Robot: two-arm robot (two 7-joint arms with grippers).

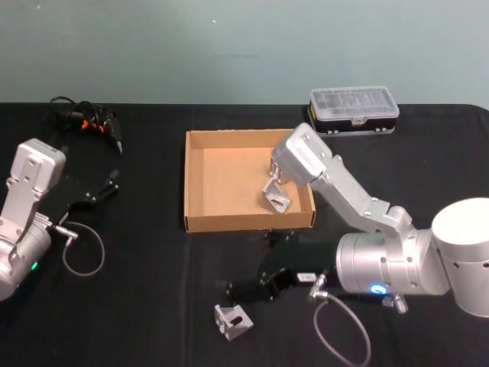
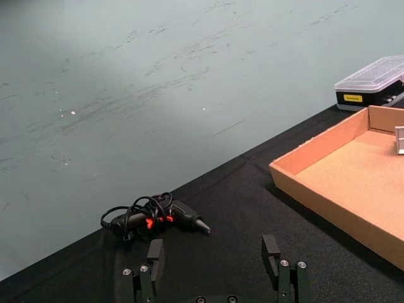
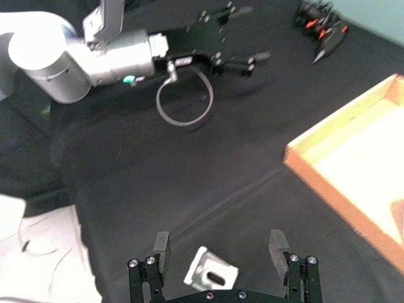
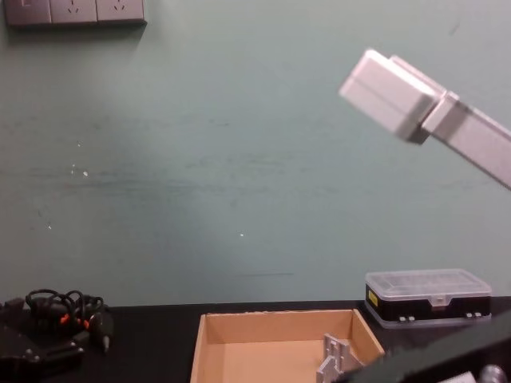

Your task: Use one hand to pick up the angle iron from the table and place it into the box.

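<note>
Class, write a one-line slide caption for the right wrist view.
Open right end effector poised over an angle iron on the black table, cardboard box off to one side.

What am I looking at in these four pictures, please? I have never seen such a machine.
It is a robot with two metal arms, each ending in a two-fingered gripper. One picture looks down from its head, one looks forward from its chest, and two come from its wrists. On the black table stand a cardboard box with two angle irons inside, a plastic case and some cables. A third angle iron lies on the table by the open right gripper. The left gripper is open too. Nothing is held.
</note>
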